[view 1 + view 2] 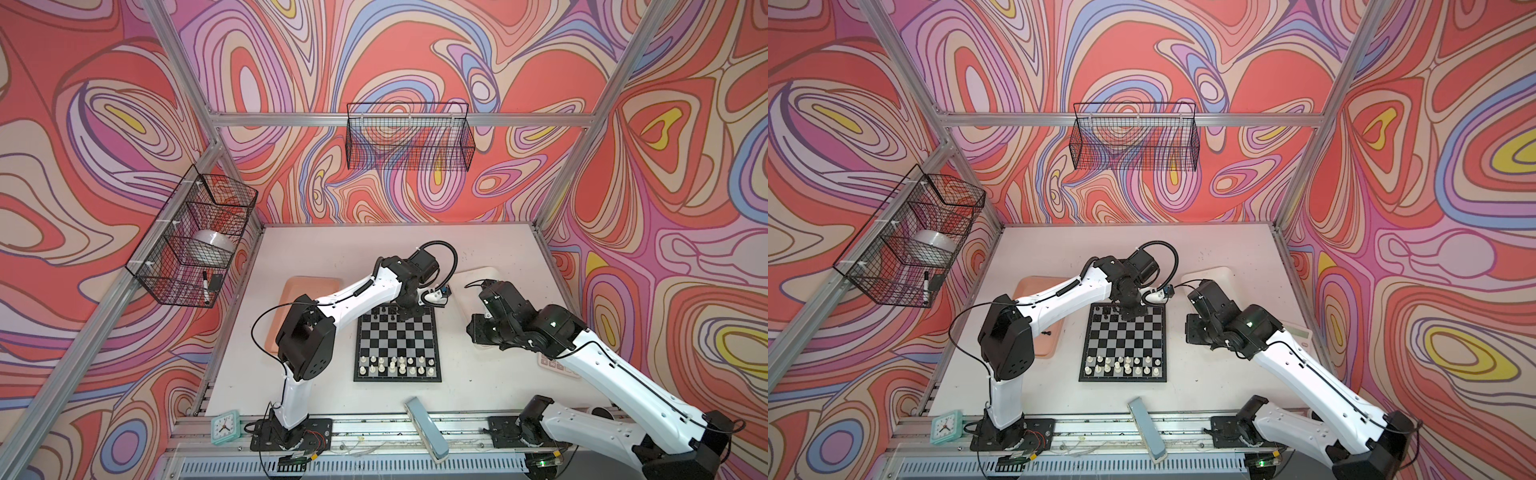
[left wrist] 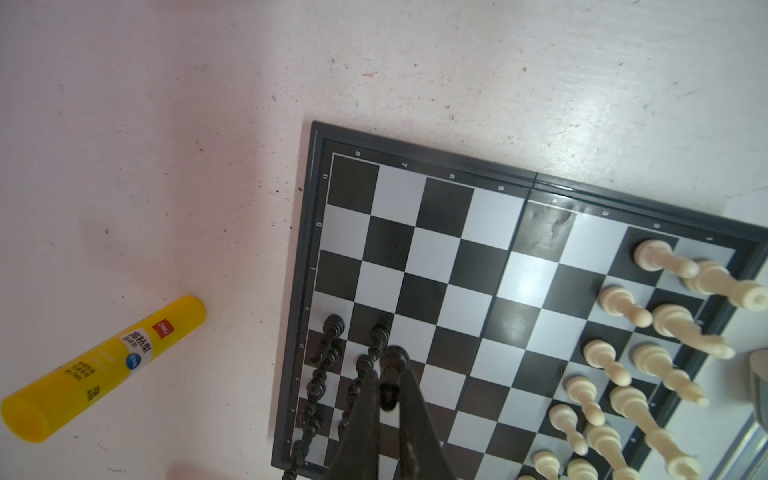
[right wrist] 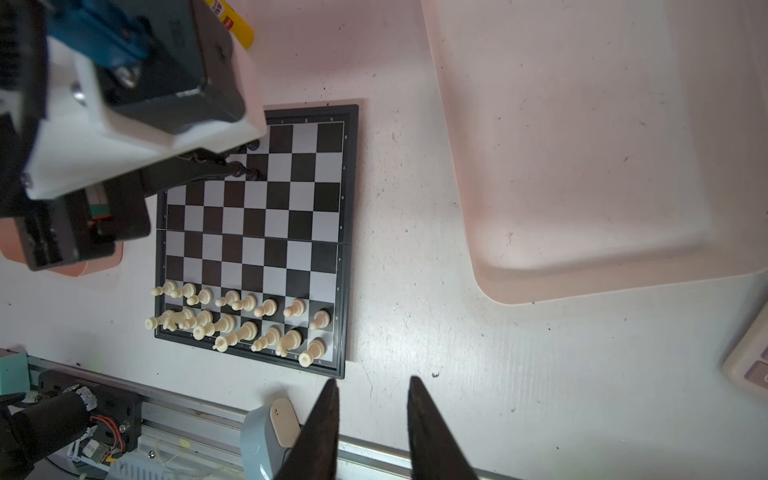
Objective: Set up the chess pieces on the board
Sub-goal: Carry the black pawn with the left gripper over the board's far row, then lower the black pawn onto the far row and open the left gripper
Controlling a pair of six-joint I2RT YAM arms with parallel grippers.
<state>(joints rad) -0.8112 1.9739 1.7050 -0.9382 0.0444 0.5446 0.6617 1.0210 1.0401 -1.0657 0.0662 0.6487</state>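
Chess pieces (image 3: 295, 307): white rows look full at near edge of board (image 1: 397, 336); black only partly placed far left, far-right squares bare. Left gripper (image 2: 390, 376) jaws clamped on black piece (image 2: 394, 357) over far rows; right gripper (image 3: 372, 386) jaws apart, empty.

The table (image 1: 316, 249) bears the board (image 1: 397, 345), a pink tray (image 1: 302, 287), a white tray (image 1: 478, 274) and a glue stick (image 2: 104, 365).

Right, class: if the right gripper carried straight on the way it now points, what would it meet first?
Most likely the bare table, in the strip between the board and the white tray. The right gripper has its jaws open and empty, with nothing else ahead; depth is hard to judge.
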